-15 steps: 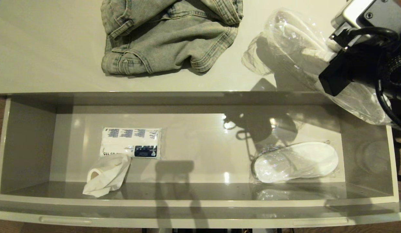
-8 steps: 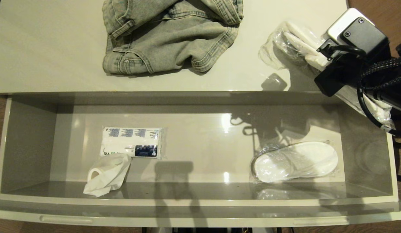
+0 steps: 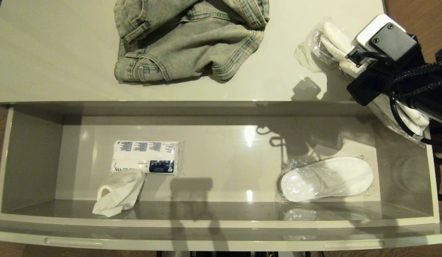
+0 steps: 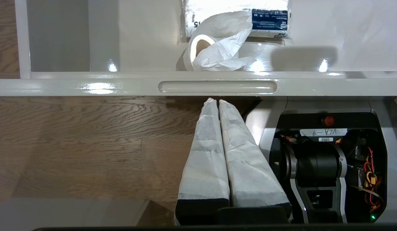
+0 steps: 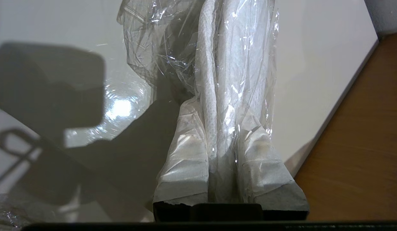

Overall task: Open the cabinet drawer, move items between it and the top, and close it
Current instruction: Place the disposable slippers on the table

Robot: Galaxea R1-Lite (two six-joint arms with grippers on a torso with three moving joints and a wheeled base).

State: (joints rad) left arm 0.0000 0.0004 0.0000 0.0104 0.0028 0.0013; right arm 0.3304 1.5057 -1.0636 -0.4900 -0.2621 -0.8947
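The right pincer [image 5: 222, 106] is clenched on a bagged slipper pack [image 5: 237, 64], holding it over the right end of the cabinet top [image 3: 56, 53], beside folded denim jeans [image 3: 189, 39]. A second slipper pack [image 3: 326, 178] lies in the open drawer [image 3: 31, 157] far from a tissue pack [image 3: 145, 157]. The left pincer [image 4: 217, 102] hangs closed below the drawer front.

Wide bare floor mid-drawer [image 3: 35, 157] between tissue pack [image 3: 145, 156] and bagged slippers [image 3: 326, 178]. Folded jeans [image 3: 189, 39] blocking the top [image 3: 56, 57] centre; left side open.
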